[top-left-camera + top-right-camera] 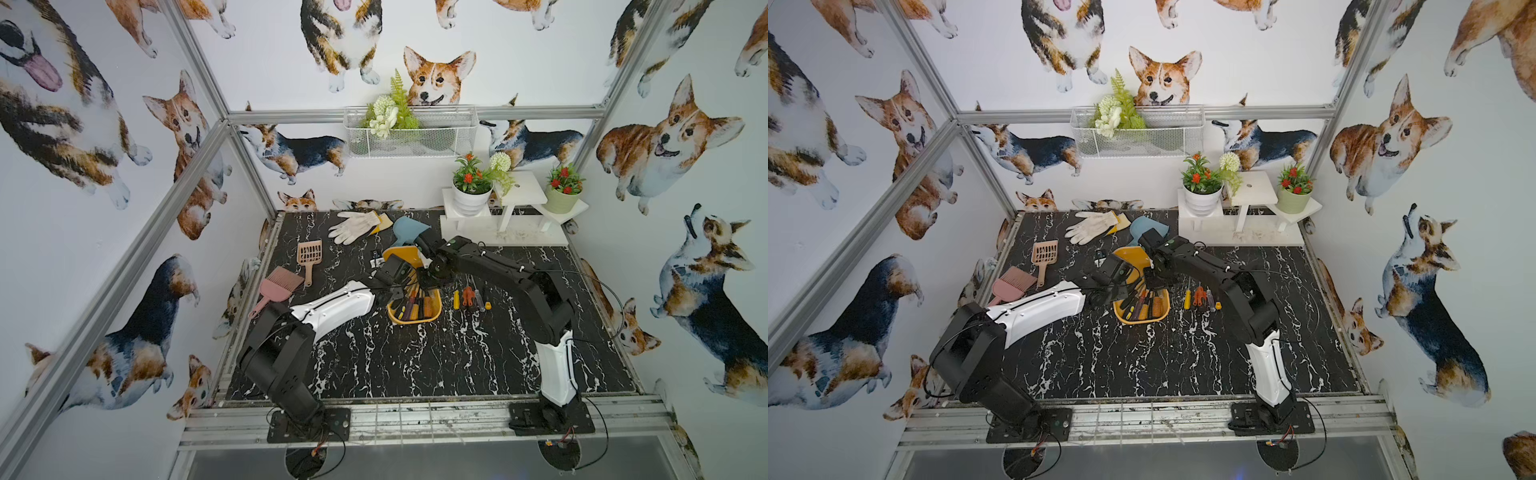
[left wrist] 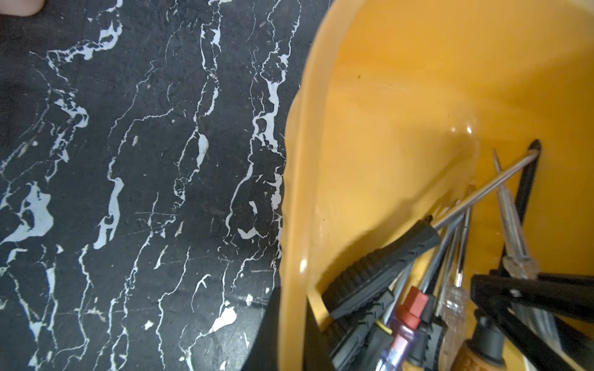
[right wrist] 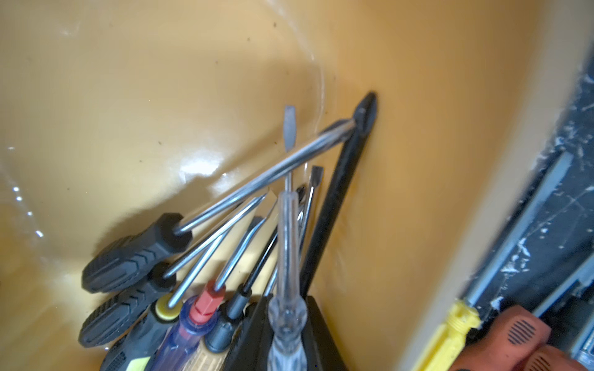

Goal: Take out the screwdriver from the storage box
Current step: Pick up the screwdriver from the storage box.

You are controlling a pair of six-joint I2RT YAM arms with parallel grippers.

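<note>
Corgi-print walls enclose a black marble-pattern table [image 1: 415, 365]. Storage box [image 1: 415, 321]: mustard-yellow tub, mid-table between the two arms, holding a heap of screwdrivers with handles bunched at its near end. Left gripper [image 2: 291, 321]: jaws closed over the tub's side wall, one finger outside and one inside. Right gripper [image 3: 287, 324]: down inside the tub, jaws drawn in on the clear-handled screwdriver [image 3: 287, 257], which lies atop the heap, within the walls. Loose on the table just beside the tub, on the robot's right: yellow-handled screwdriver [image 1: 456, 299] and orange-handled tool [image 1: 468, 296]. Far edge: white gloves [image 1: 353, 226] and blue scoop [image 1: 409, 230]. Robot's left: tan slotted scoop [image 1: 309, 253] and pink brush [image 1: 276, 286].
</note>
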